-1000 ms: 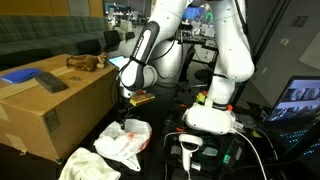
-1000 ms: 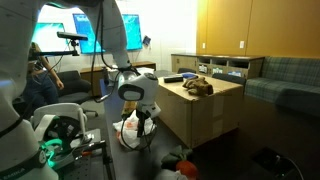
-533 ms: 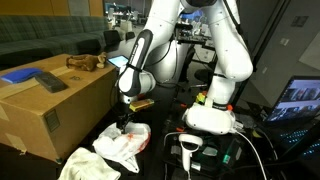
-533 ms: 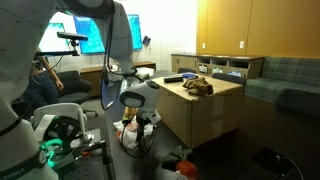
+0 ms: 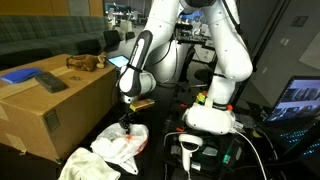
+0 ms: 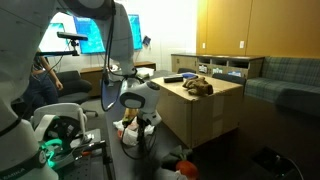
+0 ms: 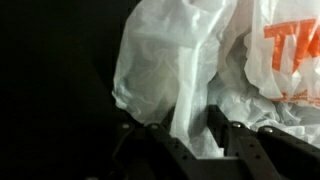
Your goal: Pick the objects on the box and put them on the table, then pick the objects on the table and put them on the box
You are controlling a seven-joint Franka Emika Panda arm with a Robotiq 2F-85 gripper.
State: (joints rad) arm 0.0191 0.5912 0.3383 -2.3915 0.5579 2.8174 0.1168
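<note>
In an exterior view the gripper [image 5: 126, 121] hangs straight over the bag [image 5: 124, 146], which lies on the surface [image 5: 160, 142] beside the box [image 5: 50, 105]. In an exterior view the gripper [image 6: 141, 127] reaches the bag's top. Wrist view: a fold stands between the fingers [image 7: 232, 135], jaws half-closed — pinched or not, I cannot tell.

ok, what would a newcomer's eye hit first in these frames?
The white arm stoops beside the cardboard carton, gripper down at the white-and-orange plastic bag. In the wrist view a fold of it stands between the fingers. A blue pad, dark slab and brown lump lie on the carton.
</note>
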